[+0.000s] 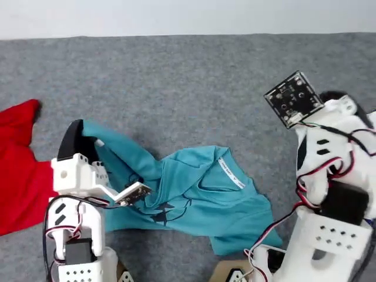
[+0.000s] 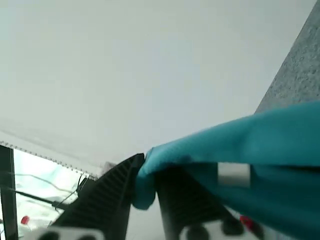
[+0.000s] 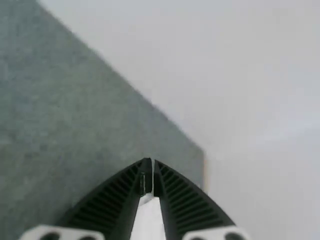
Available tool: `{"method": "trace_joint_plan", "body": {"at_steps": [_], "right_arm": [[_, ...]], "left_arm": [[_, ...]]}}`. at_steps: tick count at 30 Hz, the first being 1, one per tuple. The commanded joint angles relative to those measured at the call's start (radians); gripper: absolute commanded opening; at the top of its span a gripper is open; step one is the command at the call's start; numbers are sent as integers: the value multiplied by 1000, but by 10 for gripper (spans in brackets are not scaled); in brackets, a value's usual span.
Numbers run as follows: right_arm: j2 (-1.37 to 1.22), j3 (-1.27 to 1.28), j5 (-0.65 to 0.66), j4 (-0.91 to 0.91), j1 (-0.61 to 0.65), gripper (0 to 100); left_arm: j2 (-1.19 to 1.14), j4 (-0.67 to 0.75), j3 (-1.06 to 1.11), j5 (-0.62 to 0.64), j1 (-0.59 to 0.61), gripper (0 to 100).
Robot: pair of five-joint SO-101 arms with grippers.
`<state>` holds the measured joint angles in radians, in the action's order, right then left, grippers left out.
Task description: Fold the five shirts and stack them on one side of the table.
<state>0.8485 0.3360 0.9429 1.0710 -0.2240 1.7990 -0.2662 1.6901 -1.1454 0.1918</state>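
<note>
Left pincer clamps an edge of the teal shirt, which lies crumpled mid-table toward the near edge. Right pincer is closed on nothing. Looks like the spreading step to me; next it needs pulling flat before any fold.

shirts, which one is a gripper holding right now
The teal shirt: the left gripper is shut on one edge of it, which is raised. The red shirt lies apart with no gripper on it.

High camera down over the table, wrist cameras low, tilted up toward the wall
</note>
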Motion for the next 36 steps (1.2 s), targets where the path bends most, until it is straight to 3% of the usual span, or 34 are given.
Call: {"method": "trace_joint_plan", "body": {"at_steps": [1,5,14,18,23,29,36], "right_arm": [[24,-12,0,122,4,10],[56,-8,-52,196,2,10],[85,-8,-55,354,5,10],[76,-6,-61,440,5,10],[67,18,-186,489,28,10],[-137,-23,-331,588,200,10],[-460,-236,-411,633,544,10]], "left_arm": [[14,-58,-10,-5,61,12],[12,-161,-27,-5,120,88],[12,-301,-7,-8,155,148],[12,-299,-7,-9,250,197],[12,-321,-8,-9,368,226],[14,-413,-12,-9,456,253],[15,-437,-7,-6,466,246]]}}
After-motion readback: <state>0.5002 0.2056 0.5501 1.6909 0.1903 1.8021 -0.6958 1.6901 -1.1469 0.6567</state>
